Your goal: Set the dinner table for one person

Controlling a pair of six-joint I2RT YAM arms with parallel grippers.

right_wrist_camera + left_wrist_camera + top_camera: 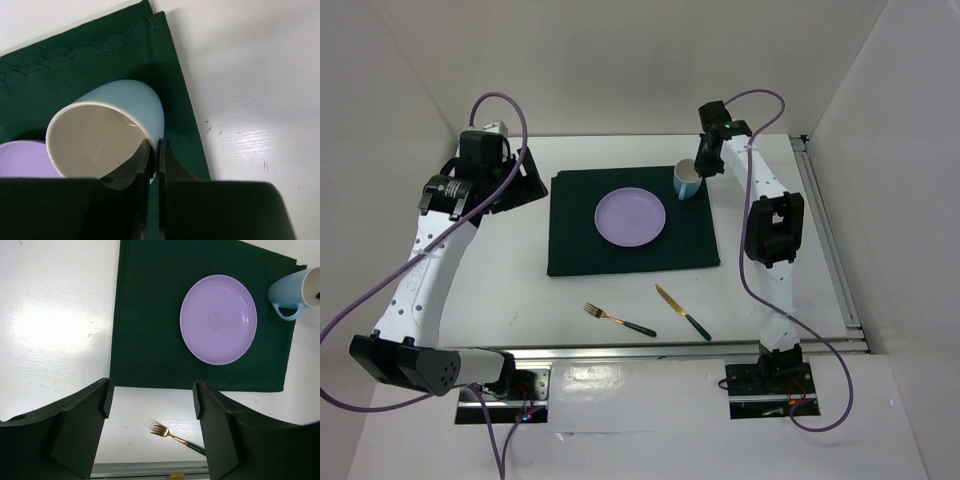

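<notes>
Nearest me, the fork [618, 320] and knife [682, 312] lie on the white counter [500, 270], which spreads under everything; I judge it rigid, smooth and slick under cutlery. Beyond, the plate [631, 217] sits on the green mat [580, 250]. At its far right corner my right fingers [142, 160] pinch the tilted mug [125, 105] by its rim; it looks glazed and breakable. Far left, my left fingers [82, 420] hang spread, empty.

Dark green mat [575, 235] lies flat, and the lilac plate [631, 218] sits right in its middle, a faint bear figure at its centre. Blue mug [687, 181], cream inside, is at the mat's far right corner. Off the mat, past its near edge: gold fork [618, 319] left, gold knife [682, 312] right, both dark-handled, angled, apart.
</notes>
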